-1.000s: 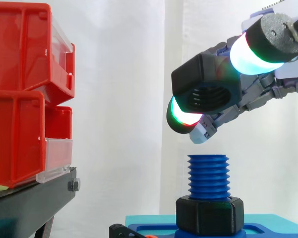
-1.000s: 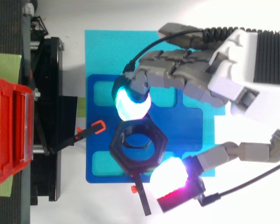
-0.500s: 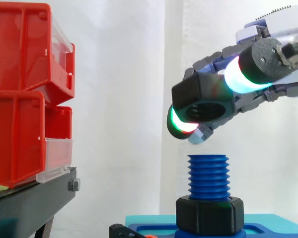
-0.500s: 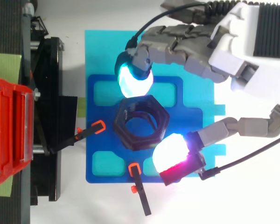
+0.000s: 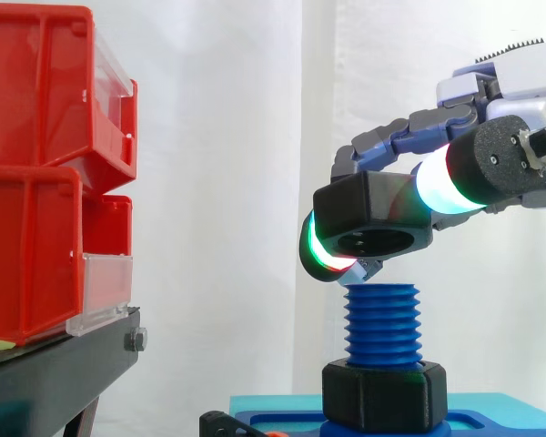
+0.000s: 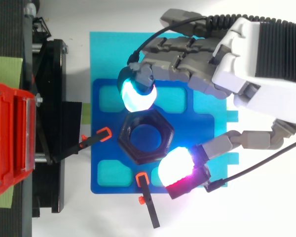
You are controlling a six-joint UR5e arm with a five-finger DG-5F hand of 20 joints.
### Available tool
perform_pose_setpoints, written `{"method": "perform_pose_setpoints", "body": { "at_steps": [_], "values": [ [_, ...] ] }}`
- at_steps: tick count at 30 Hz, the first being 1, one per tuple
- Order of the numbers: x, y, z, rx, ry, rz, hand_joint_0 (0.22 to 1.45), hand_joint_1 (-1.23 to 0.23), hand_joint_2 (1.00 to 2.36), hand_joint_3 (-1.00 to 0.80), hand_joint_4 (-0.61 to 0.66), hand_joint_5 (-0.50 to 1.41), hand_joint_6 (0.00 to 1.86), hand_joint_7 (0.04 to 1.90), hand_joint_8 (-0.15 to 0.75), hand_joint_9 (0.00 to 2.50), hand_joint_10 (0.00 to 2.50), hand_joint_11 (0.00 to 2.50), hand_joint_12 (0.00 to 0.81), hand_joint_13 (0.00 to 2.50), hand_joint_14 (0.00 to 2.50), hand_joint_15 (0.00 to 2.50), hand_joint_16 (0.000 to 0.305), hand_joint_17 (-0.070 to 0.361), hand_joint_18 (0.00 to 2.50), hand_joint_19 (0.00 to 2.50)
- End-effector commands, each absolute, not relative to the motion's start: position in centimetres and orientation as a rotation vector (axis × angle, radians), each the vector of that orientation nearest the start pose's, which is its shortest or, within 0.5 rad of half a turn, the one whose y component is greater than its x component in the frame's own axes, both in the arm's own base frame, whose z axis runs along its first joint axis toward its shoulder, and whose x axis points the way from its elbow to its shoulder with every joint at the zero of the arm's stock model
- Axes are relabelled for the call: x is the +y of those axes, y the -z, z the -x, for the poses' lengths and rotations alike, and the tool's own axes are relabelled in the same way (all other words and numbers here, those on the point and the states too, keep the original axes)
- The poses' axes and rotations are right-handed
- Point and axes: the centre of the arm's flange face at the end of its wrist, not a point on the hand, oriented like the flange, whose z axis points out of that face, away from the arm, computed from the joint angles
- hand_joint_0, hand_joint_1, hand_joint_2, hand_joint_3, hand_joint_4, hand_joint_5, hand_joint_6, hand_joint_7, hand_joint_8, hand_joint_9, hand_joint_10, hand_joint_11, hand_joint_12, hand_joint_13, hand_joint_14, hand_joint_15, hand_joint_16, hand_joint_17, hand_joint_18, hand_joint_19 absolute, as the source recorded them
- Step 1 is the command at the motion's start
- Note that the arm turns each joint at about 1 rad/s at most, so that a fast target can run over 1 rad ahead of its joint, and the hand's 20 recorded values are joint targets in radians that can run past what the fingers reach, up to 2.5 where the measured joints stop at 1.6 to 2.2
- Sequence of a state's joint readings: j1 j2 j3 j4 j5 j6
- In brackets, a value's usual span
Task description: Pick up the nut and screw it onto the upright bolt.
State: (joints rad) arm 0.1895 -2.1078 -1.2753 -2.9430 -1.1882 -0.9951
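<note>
- hand (image 6: 246, 64): two glowing pads (image 6: 137, 96) pinch the nut (image 5: 369, 205) from opposite sides; with so thin a grip, the nut may twist or slip once it meets the threads.
- bolt (image 5: 381, 326): blue, upright, coarse-threaded; a tilted start would likely cross-thread.
- nut: black, hexagonal, slightly tilted, just above the bolt's top.

Red bins (image 5: 45, 164) stood stacked at left on black stand (image 5: 55, 373), clear fronts facing right. White curtain (image 5: 218, 182) hung behind. Dark blue plate (image 6: 192, 131) lay on cyan base (image 6: 108, 54) beside stand. Black lever (image 6: 149, 210) with orange tip lay at plate edge.
</note>
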Motion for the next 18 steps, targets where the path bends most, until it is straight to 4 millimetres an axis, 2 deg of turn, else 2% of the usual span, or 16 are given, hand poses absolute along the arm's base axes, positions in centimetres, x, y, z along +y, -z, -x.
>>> {"method": "perform_pose_setpoints", "body": {
  "at_steps": [1, 12, 18],
  "values": [
    [-3.9, -32.9, -70.6, 1.508, -0.279, -0.593, 0.57, -0.64, 1.00, -0.50, 0.23, -0.13, 0.50, 1.26, 0.307, 0.70, 0.01, 0.45, 0.317, 0.48, 0.00, 0.02, 0.035, 0.079, 0.22, 0.00],
    [-3.9, -32.9, -70.7, 1.506, -0.279, -0.588, 0.57, -0.64, 1.00, -0.50, 0.24, -0.13, 0.50, 1.26, 0.309, 0.70, 0.01, 0.46, 0.319, 0.48, 0.00, 0.02, 0.035, 0.079, 0.23, 0.00],
    [-4.0, -31.3, -70.4, 1.487, -0.287, -0.582, 0.57, -0.64, 1.00, -0.50, 0.23, -0.13, 0.50, 1.27, 0.307, 0.71, 0.01, 0.46, 0.319, 0.48, 0.00, 0.02, 0.035, 0.079, 0.23, 0.01]
  ]
}}
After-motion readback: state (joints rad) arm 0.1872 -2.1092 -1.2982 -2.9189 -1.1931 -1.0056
